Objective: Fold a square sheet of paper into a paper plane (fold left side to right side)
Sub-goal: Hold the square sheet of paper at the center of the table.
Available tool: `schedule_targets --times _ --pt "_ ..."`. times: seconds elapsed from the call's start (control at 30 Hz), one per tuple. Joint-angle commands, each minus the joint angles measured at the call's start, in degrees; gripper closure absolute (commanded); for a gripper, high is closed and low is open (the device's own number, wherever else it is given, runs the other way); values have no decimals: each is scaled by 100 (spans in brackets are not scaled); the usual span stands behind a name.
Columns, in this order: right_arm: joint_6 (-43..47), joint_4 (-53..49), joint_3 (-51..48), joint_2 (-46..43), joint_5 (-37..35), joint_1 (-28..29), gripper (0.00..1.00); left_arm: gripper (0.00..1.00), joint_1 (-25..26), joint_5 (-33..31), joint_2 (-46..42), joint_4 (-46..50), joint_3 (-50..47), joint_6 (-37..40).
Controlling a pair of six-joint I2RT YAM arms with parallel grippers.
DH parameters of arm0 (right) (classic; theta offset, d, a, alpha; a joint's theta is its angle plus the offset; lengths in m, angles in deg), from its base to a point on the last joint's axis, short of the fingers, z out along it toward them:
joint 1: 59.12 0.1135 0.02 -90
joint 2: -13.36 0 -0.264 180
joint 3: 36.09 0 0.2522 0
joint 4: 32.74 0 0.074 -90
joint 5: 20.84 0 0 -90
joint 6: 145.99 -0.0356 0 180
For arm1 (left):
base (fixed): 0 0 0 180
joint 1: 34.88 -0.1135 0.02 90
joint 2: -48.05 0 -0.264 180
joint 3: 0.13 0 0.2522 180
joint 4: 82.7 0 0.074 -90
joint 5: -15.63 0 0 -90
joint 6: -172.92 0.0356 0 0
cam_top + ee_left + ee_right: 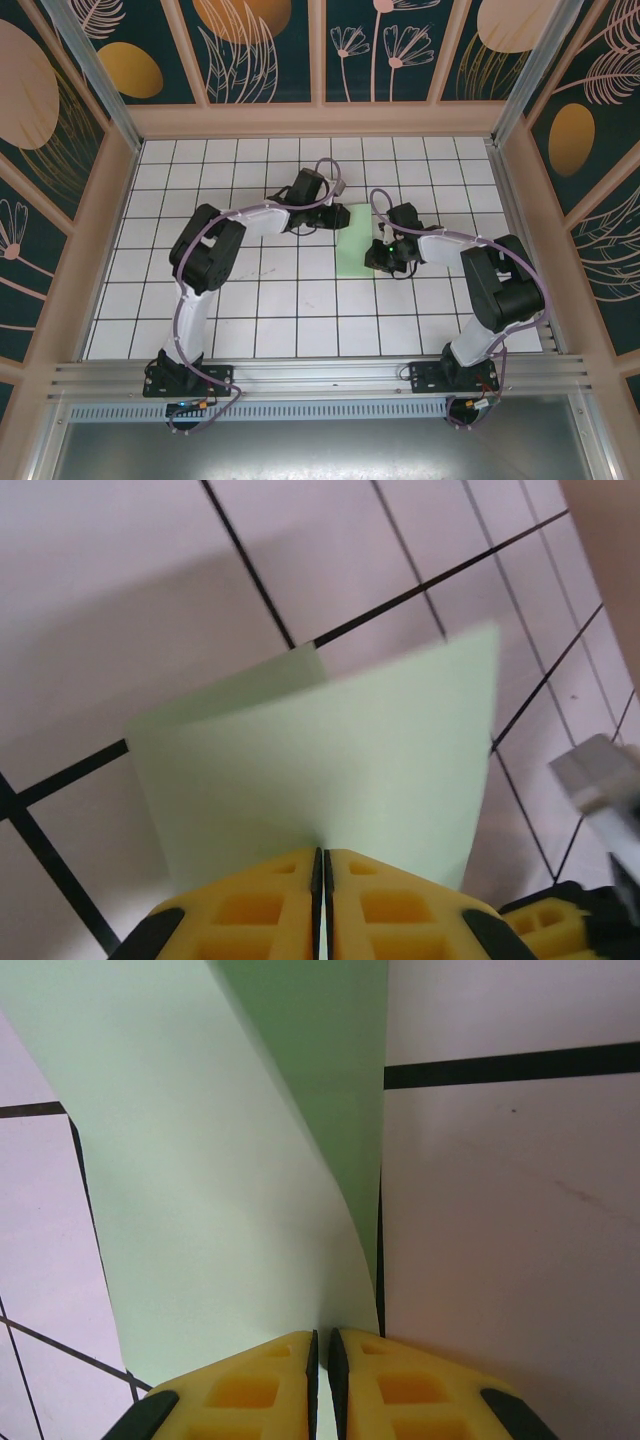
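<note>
Left gripper point(320, 865) and right gripper point(322, 1345) both pinch the square sheet of paper point(355, 255) (flap curling up). From the left gripper it lies at 3 o'clock

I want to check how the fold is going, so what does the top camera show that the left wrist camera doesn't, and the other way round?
Top camera: the left arm and right arm reaching in, the left gripper and right gripper on opposite sides of the sheet of paper, and the patterned walls.
Left wrist camera: the left gripper's yellow fingers pressed together on the sheet's near edge, with one layer curling over another.
Both: the pale-green sheet on the white grid table.
</note>
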Motion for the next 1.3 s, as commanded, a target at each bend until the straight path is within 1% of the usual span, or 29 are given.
schedule_targets --times 0.0,0.2,0.4,0.6,0.77,0.87,1.03,1.27 --pt "136 -436 -107 95 -321 41 83 86 -3 239 231 155 282 156" --pt "160 -481 -107 71 -330 51 83 86 2 66 530 252 452 167" --pt "177 -483 -73 -45 -256 51 82 86 0 30 594 231 441 150" --pt "128 -247 -2 -519 -29 41 80 86 -1 51 614 226 373 163" --pt "98 -271 81 -903 -187 -15 78 86 -3 112 606 165 283 168" --pt "81 -252 108 -880 -152 -27 76 86 2 134 583 147 264 180" --pt "19 -173 53 -645 102 -13 76 86 -3 128 584 147 256 194" --pt "-59 -88 -145 -493 281 81 77 86 2 61 555 191 240 219"
